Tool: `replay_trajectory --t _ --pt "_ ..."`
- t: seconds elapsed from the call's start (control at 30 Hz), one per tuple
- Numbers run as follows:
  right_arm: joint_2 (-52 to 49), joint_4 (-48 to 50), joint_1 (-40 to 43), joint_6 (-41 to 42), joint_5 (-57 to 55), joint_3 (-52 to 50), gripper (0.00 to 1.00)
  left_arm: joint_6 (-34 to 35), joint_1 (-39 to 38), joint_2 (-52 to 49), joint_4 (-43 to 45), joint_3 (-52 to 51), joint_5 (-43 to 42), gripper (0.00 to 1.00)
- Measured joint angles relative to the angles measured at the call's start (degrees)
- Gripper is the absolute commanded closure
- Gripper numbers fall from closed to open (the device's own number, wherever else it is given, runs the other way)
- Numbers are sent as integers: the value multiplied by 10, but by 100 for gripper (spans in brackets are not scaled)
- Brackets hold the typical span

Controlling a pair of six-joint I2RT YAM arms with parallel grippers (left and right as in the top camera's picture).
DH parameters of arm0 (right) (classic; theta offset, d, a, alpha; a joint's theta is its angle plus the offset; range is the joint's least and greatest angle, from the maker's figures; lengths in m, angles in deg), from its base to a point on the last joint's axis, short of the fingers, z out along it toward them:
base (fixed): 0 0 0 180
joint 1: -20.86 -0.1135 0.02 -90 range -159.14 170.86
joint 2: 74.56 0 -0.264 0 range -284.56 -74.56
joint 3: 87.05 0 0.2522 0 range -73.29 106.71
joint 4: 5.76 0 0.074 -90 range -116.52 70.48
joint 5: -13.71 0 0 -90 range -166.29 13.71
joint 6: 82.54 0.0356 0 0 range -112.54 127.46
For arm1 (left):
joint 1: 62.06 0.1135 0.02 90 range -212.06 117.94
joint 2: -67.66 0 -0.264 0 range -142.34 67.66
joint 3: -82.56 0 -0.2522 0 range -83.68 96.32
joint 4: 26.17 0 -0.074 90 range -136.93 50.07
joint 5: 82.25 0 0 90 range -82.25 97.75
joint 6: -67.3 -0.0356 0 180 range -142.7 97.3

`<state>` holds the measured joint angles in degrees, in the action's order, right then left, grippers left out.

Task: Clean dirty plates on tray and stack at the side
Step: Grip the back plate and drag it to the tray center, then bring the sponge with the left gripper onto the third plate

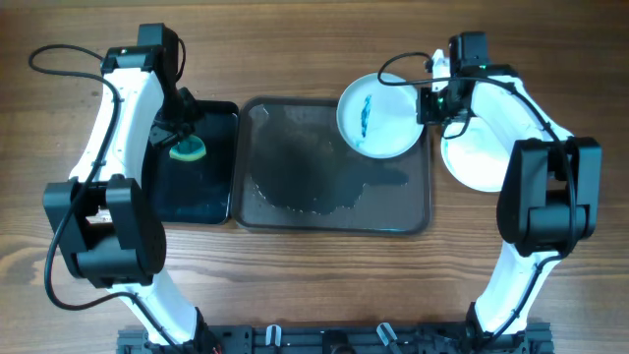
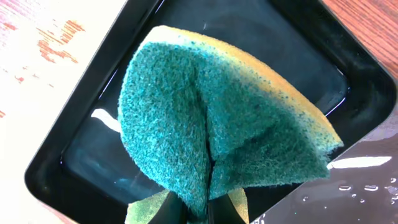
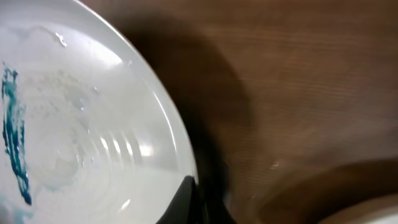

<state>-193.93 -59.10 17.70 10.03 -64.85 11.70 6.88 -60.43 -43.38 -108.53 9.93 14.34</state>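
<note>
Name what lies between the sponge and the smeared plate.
Overhead view: between sponge and plate lie the rim of the black tray and the wet, bare floor of the large tray.

Left gripper — jaws clamped on sponge, elbow folded back; right gripper — jaws pinching plate rim, elbow likewise folded

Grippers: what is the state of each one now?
Left gripper: shut on the sponge.
Right gripper: shut on the rim of the smeared plate.
</note>
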Motion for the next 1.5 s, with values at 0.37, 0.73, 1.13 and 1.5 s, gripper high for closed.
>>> replay_trajectory --t 0.37,0.73,1.13,1.5 --pt "5 -119 -76 73 72 -1 96 0 0 0 0 0 0 96" --pt "5 -129 -168 135 60 -1 96 0 0 0 1 0 -5 96" --pt "1 -101 -192 167 60 -1 96 0 -75 0 45 0 -27 96" --pt "-16 -84 -190 167 91 -1 96 -1 -214 -62 102 0 -79 96"
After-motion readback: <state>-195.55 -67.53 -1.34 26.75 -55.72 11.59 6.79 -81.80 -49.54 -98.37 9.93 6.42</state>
